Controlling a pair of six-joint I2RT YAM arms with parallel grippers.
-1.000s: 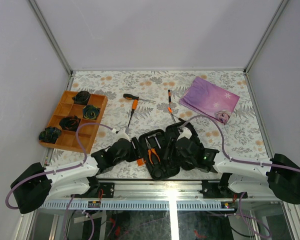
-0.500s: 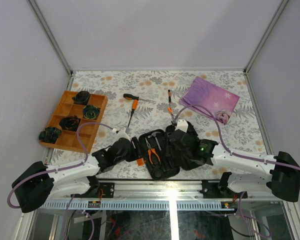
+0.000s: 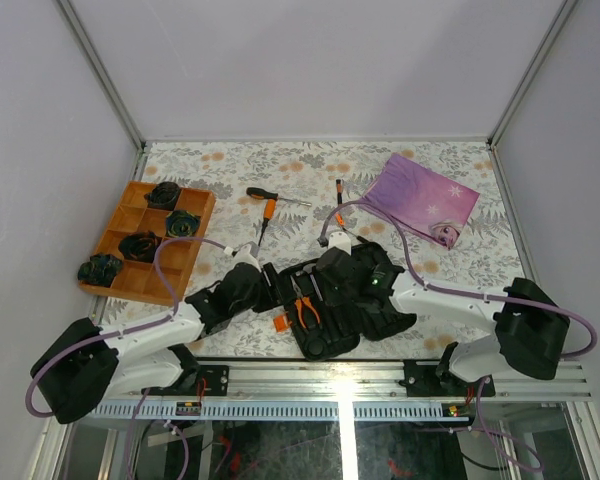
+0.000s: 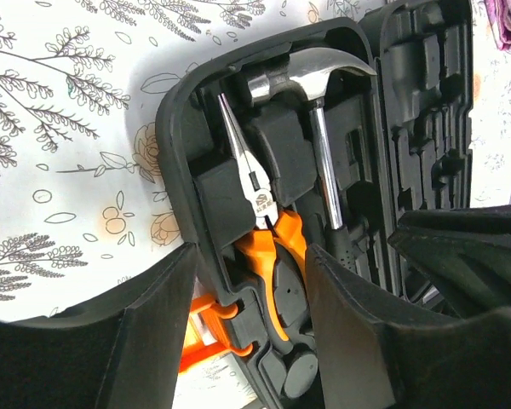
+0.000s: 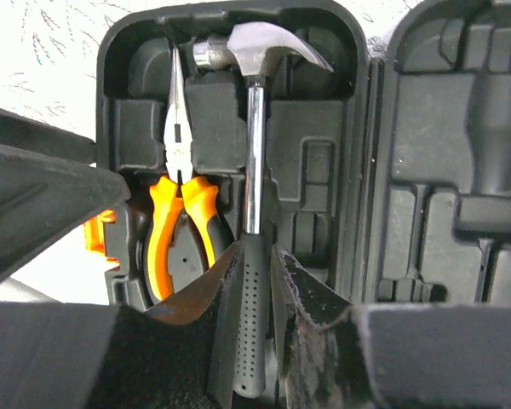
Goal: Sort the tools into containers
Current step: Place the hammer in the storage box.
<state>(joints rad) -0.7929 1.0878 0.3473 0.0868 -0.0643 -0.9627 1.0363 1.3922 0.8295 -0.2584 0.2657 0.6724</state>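
The right tool (image 5: 255,256) is closing around the black grip of the hammer (image 5: 254,153), one finger on each side of it. The hammer lies in its moulded slot in the open case (image 5: 426,128), with its steel head at the far end of the slot. The left tool (image 4: 251,251) has its fingers well apart, gripping nothing. Its left finger (image 4: 128,341) is outside the case wall, beside the small orange latch. Its right finger (image 4: 375,332) is over the case's inside, and the orange handles of the pliers (image 4: 268,230) show in the gap between the two. The pliers sit in the slot just left of the hammer, with their narrow jaws pointing away from the arms. The other half of the case, on the right, shows only bare black slots. Seen from above, the case lies open at the near middle of the floral desk (image 3: 230,160), between the two arms. Beyond it, loose screwdrivers (image 3: 268,208) lie on the desk, and another screwdriver (image 3: 339,205) lies a little to their right. An orange tray (image 3: 130,215) holding black lumps sits at the left, and a purple cloth (image 3: 420,195) lies at the far right.
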